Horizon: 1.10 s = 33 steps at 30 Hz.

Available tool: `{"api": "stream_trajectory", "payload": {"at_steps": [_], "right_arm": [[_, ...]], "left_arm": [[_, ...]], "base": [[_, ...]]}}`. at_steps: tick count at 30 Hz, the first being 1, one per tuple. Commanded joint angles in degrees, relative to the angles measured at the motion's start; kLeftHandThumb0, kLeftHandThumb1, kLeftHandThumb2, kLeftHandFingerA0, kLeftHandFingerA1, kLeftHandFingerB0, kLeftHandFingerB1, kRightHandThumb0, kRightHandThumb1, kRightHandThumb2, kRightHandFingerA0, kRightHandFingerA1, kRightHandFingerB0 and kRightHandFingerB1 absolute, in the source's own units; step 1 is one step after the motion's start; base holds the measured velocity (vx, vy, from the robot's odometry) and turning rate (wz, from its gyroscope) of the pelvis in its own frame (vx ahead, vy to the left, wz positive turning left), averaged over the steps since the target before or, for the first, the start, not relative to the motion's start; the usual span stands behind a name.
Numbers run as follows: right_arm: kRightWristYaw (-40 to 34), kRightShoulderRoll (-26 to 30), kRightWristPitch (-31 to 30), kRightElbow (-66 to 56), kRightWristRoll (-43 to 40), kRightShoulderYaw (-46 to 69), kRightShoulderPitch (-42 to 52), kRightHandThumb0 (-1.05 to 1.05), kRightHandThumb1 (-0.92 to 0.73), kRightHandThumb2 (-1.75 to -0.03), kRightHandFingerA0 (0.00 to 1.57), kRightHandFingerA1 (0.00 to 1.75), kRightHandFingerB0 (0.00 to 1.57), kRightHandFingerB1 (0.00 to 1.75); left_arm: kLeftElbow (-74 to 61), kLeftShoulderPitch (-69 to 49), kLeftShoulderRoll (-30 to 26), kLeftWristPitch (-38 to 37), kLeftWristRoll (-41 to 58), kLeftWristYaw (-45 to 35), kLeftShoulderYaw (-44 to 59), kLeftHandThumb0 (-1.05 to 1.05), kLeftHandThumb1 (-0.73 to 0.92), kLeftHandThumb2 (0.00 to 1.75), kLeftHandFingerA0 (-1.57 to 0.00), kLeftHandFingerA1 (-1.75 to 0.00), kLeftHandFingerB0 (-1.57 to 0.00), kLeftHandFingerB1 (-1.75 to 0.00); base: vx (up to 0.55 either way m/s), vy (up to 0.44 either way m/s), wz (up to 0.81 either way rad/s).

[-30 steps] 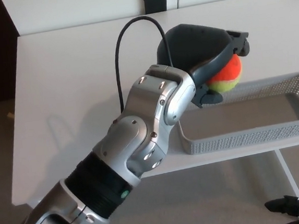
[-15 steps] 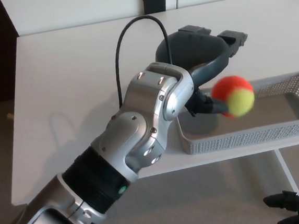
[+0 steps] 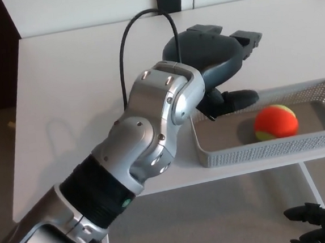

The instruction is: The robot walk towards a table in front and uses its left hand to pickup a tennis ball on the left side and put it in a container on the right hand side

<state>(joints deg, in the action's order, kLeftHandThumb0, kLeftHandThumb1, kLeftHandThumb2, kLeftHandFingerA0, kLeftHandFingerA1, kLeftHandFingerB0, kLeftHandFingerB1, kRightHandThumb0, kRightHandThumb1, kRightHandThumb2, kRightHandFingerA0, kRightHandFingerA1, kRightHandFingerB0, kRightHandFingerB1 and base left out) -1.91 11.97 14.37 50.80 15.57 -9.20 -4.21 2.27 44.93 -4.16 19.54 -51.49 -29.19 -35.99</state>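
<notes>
Ball (image 3: 275, 122) is lying inside the gray basket (image 3: 267, 149), right of centre, isn't it?

Yes. Left hand (image 3: 214, 66) is hovering over the basket's left end, fingers (image 3: 249, 37) standing apart, gripping nothing. Lifting straight up is looking safest, clearing the rim.

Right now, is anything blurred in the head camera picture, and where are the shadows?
Head view: the tennis ball looks fairly sharp in the basket, with a soft shadow on its left; the left arm throws only a faint shadow on the white table; no harsh glare.
</notes>
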Motion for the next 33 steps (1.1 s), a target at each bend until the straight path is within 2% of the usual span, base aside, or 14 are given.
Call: {"api": "stream_trajectory", "payload": {"at_steps": [1, 2, 7, 8, 9, 10, 13, 16, 18, 21, 24, 29, 32, 33], "right_arm": [[0.2, 0.8, -1.0, -0.9, 0.5, -0.4, 0.8, -0.29, -0.68, -0.60, 0.48, 0.51, 0.44, 0.45], [0.3, 0.9, -1.8, -1.2, 0.4, -0.2, 0.2, -0.28, -0.68, -0.60, 0.48, 0.49, 0.44, 0.44], [0.5, 1.2, -0.6, -0.4, 0.4, -0.4, 0.7, -0.27, -0.67, -0.60, 0.50, 0.53, 0.44, 0.45], [0.4, 1.2, -0.2, 0.1, 0.4, -0.4, 0.7, -0.28, -0.67, -0.60, 0.48, 0.51, 0.43, 0.45], [0.3, 1.2, 0.2, 0.8, 0.3, -0.4, 0.8, -0.28, -0.67, -0.60, 0.48, 0.51, 0.43, 0.45], [0.1, 0.9, 0.1, 1.5, -0.1, -0.1, 0.8, -0.27, -0.66, -0.60, 0.48, 0.51, 0.43, 0.45], [-0.1, 0.9, -0.2, 1.5, -0.4, 0.2, 1.9, -0.29, -0.67, -0.59, 0.58, 0.56, 0.42, 0.44], [0.2, 1.2, -0.8, 1.6, -0.6, 0.4, 1.7, -0.28, -0.68, -0.60, 0.56, 0.56, 0.41, 0.44], [0.3, 1.5, -0.7, 1.9, -0.8, 0.7, 1.1, -0.28, -0.68, -0.60, 0.56, 0.56, 0.41, 0.44], [0.6, 1.4, -0.3, 3.2, -1.8, 1.6, 1.0, -0.26, -0.68, -0.60, 0.57, 0.58, 0.42, 0.45], [0.8, 0.7, -1.2, 4.1, -2.5, 2.1, -0.3, -0.27, -0.67, -0.59, 0.56, 0.56, 0.42, 0.44], [0.3, 1.1, -0.7, 4.1, -2.1, 1.9, 0.3, -0.27, -0.69, -0.60, 0.56, 0.57, 0.42, 0.45], [0.0, 0.8, -0.8, 3.8, -2.4, 2.2, 1.9, -0.28, -0.68, -0.59, 0.56, 0.56, 0.43, 0.44], [0.0, 0.8, -0.6, 4.2, -2.5, 2.3, 1.7, -0.28, -0.67, -0.59, 0.56, 0.56, 0.42, 0.44]], "left_arm": [[-10.1, -1.9, -4.4, -2.8, 1.6, 1.7, 6.1, -0.92, 0.83, 1.22, 0.00, -0.14, -0.06, -0.22], [-18.9, -2.6, -6.5, -3.2, 4.3, 0.5, 11.7, -0.92, 0.83, 1.20, -0.10, -0.26, -0.10, -0.31], [-40.1, -6.6, -10.2, -0.1, 10.6, -6.3, 23.6, -0.86, 0.77, 1.15, -0.04, -0.37, -0.05, -0.39], [-43.8, -8.3, -11.1, -0.4, 13.3, -7.1, 27.0, -0.37, 0.45, 1.08, 0.00, -0.48, 0.00, -0.47], [-48.4, -10.3, -12.2, -0.7, 16.8, -8.2, 31.3, -0.37, 0.45, 1.08, 0.00, -0.48, 0.00, -0.47], [-55.5, -13.1, -13.4, 1.1, 21.7, -11.1, 38.7, -0.86, 0.92, 0.75, -0.20, -0.31, -0.14, -0.28], [-61.9, -17.8, -13.8, 2.6, 32.3, -14.8, 51.4, -0.88, 0.92, 0.74, -0.27, -0.32, -0.21, -0.29], [-62.1, -26.7, -12.9, -0.5, 61.1, -18.1, 72.5, -0.84, 0.91, 0.67, -0.24, -0.32, -0.27, -0.29], [-61.9, -28.5, -13.1, -0.2, 63.8, -18.5, 74.4, -0.84, 0.91, 0.67, -0.24, -0.32, -0.27, -0.29], [-53.8, -44.6, -13.6, -14.2, 83.9, -22.7, 83.6, -0.86, 0.83, 0.66, -0.29, -0.33, -0.27, -0.30], [-46.7, -57.0, -11.2, -16.6, 98.0, -36.6, 88.0, -0.83, 0.80, 0.65, -0.27, -0.33, -0.28, -0.29], [-34.2, -67.4, -9.8, -13.3, 101.3, -60.9, 92.3, -0.89, 0.82, 0.66, -0.30, -0.31, -0.29, -0.30], [-28.5, -78.0, -13.1, -16.1, 94.1, -63.3, 84.6, -0.89, 0.81, 0.65, -0.35, -0.33, -0.32, -0.31], [-26.1, -79.1, -14.1, -19.4, 91.5, -63.3, 81.1, -0.94, 0.69, 1.08, -0.34, -0.48, -0.19, -0.38]], "base": [[0.00, 0.000, 0.00], [0.00, 0.000, 0.00], [0.00, 0.000, 0.00], [0.00, 0.000, 0.00], [0.00, 0.000, 0.00], [0.00, 0.000, 0.00], [0.00, 0.000, 0.00], [0.00, 0.000, 0.00], [0.00, 0.000, 0.00], [0.00, 0.000, 0.00], [0.00, 0.000, 0.00], [0.00, 0.000, 0.00], [0.00, 0.000, 0.00], [0.00, 0.000, 0.00]]}}
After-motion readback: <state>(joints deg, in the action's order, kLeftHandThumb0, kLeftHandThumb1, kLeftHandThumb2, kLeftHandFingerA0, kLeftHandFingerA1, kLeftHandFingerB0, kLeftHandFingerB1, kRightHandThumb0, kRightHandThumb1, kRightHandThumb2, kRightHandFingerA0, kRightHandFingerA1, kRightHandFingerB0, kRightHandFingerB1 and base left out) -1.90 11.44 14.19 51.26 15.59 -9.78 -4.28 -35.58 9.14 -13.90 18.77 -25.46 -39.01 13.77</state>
